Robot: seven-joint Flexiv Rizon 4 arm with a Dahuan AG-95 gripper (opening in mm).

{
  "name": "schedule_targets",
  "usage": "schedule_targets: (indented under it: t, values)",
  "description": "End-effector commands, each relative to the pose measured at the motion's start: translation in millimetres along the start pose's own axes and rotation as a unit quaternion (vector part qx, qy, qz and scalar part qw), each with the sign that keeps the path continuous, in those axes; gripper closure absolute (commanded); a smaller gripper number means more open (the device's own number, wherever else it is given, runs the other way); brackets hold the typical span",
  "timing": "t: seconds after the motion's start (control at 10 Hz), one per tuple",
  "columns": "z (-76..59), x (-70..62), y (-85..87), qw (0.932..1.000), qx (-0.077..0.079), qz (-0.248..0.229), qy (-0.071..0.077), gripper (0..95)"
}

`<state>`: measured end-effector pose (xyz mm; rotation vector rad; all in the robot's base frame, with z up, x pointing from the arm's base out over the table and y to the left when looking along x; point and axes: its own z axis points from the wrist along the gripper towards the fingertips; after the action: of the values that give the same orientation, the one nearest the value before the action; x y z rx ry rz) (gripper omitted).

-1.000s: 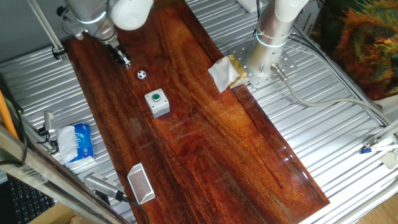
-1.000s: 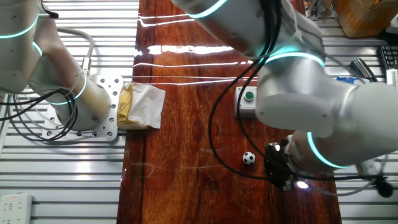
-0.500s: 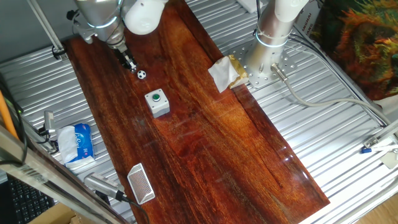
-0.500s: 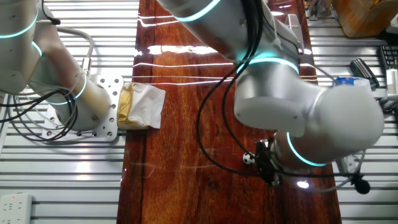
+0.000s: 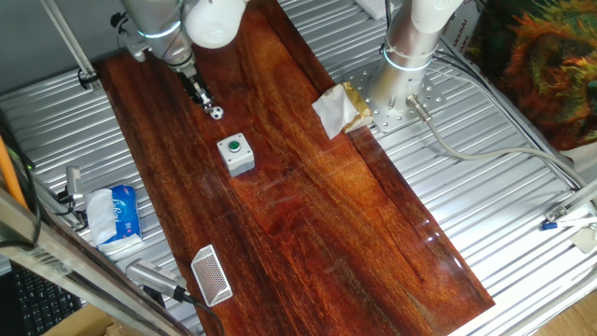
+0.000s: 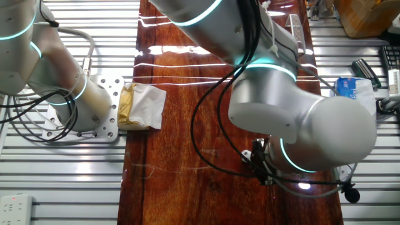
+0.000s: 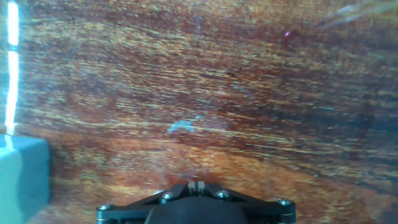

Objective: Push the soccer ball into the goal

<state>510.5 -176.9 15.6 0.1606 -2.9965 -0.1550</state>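
The soccer ball (image 5: 215, 113), tiny and white with black patches, lies on the dark wooden board near its far left end. My gripper (image 5: 201, 98) stands just up-left of the ball, fingertips down at the board, touching it or nearly so. In the hand view the fingertips (image 7: 197, 184) are pressed together with nothing between them, and the ball is out of sight. The goal (image 5: 211, 275), a small white frame with mesh, stands at the board's near left edge, far from the ball. In the other fixed view the arm hides part of the ball (image 6: 246, 155).
A grey box with a green button (image 5: 235, 154) sits on the board between ball and goal; its corner shows in the hand view (image 7: 22, 177). A crumpled cloth and yellow pack (image 5: 338, 109) lie at the board's right edge by a second arm's base (image 5: 401, 84). A tissue pack (image 5: 117, 215) lies off the board's left side.
My gripper has moved a little way towards the ball, from just up-left of it to right beside it. The ball has shifted only very slightly.
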Motion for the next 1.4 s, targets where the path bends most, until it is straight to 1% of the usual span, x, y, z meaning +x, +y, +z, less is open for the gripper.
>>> schedule_targets:
  t: [0.1,0.4,0.5,0.6,0.7,0.8,0.9,1.0,1.2,1.4]
  values:
    - [1.0,-0.4,10.6,0.9999,0.000,0.010,-0.001,95.0]
    - [-0.8,-2.8,24.2,0.9995,-0.002,0.031,0.000,95.0]
    - [-1.4,-2.6,24.6,0.9995,0.003,0.031,-0.001,95.0]
    - [-1.6,-2.4,24.6,0.9995,0.017,0.026,-0.001,95.0]
    - [-2.0,-1.4,24.2,0.9992,0.036,0.018,0.001,95.0]
    - [-2.7,-0.1,23.6,0.9989,0.045,0.014,0.001,95.0]
    - [-4.1,2.6,22.5,0.9981,0.062,0.005,0.002,95.0]
    - [-5.9,6.0,21.2,0.9964,0.085,-0.011,0.004,95.0]
    - [-8.1,9.9,19.7,0.9960,0.088,-0.014,0.004,95.0]
    - [-10.4,11.5,18.2,0.9957,0.091,-0.017,-0.001,95.0]
